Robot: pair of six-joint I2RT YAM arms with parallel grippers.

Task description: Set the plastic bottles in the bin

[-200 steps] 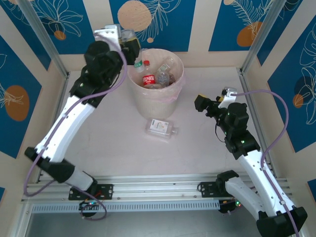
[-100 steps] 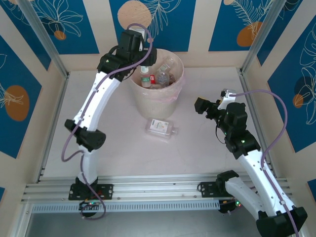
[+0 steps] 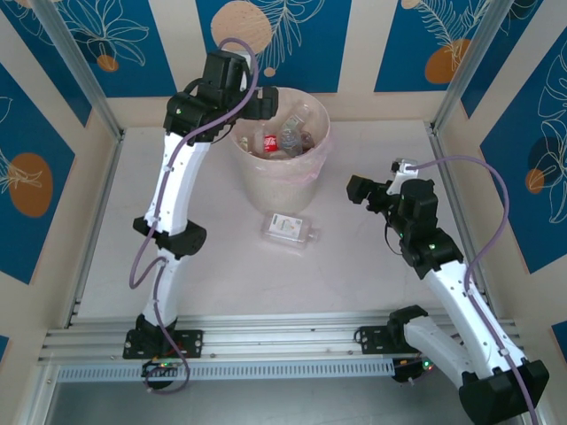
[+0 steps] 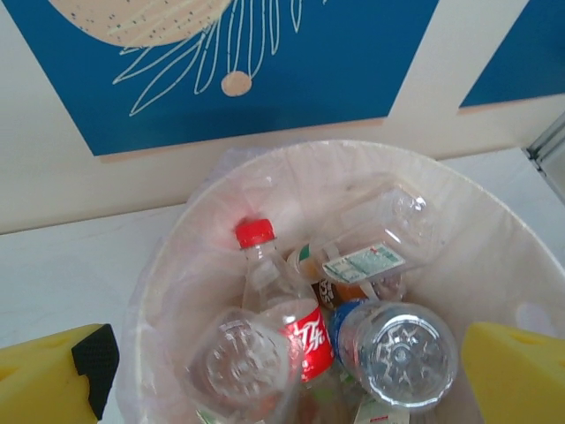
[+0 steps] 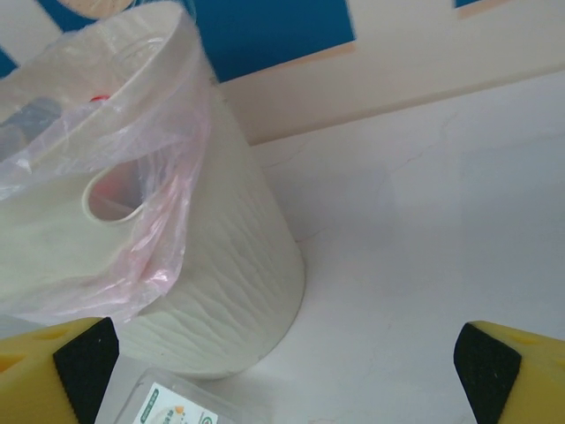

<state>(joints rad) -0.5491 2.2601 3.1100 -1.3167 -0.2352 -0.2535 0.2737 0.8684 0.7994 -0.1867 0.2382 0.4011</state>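
The bin, a cream bucket with a pinkish liner, stands at the back of the table. It holds several plastic bottles. My left gripper hangs open over its far left rim with nothing between the fingers. In the left wrist view, the left gripper looks down on a red-capped, red-labelled bottle, two clear bottle bases and a white-labelled bottle. A flat clear bottle lies on the table in front of the bin. My right gripper is open to the right of the bin, apart from both.
In the right wrist view the bin's ribbed wall and liner stand at the left, and the flat bottle's corner is at the bottom edge by the left finger. Bare table stretches to the right. Metal frame posts flank the table.
My left arm came down a little over the bin's far left rim and opened. The bottle it carried has dropped in among the others. The right arm barely moved.
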